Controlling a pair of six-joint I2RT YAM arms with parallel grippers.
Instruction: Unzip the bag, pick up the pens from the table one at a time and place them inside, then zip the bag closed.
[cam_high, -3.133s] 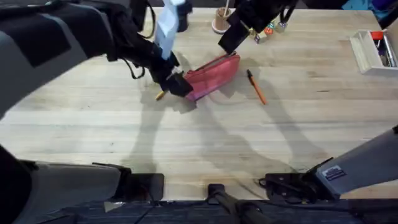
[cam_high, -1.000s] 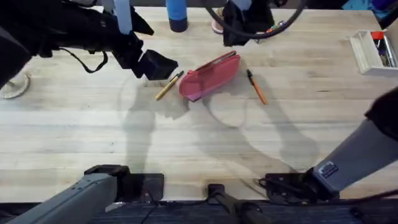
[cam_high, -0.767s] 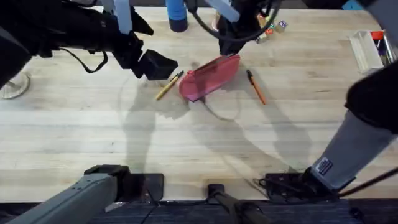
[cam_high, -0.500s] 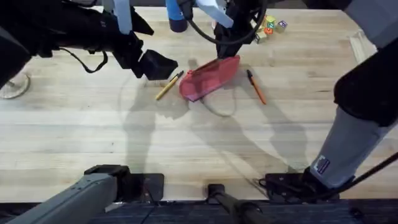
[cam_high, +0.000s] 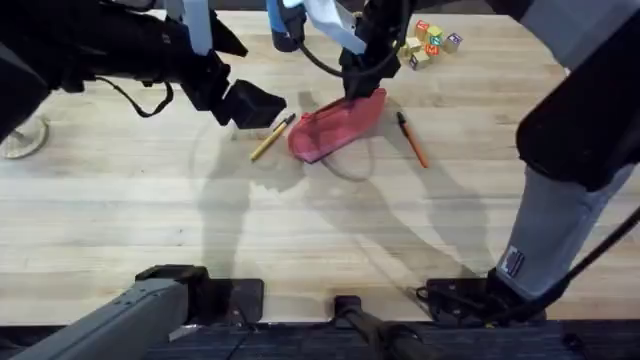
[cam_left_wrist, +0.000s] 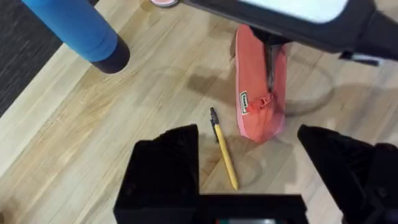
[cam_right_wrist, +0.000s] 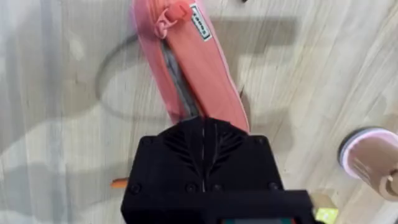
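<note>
So far I've got both pens (cam_high: 272, 137) on the table (cam_high: 300, 240), left gripper (cam_left_wrist: 249, 149) spread empty, right gripper (cam_right_wrist: 202, 121) pinched shut over the bag (cam_high: 337, 125), which looks part-unzipped.

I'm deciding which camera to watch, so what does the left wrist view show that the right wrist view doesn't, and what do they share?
Left wrist view: the yellow pen lies on the table beside the bag's pull-tab end, clear of it, and a blue cylinder stands farther off. The left hand is open above the pen.

Right wrist view: a sliver of the orange pen and a pink-rimmed cup. The right hand is closed at the bag's far end.

Shared: the pink bag, its zipper partly open, with its label and pull tab.
</note>
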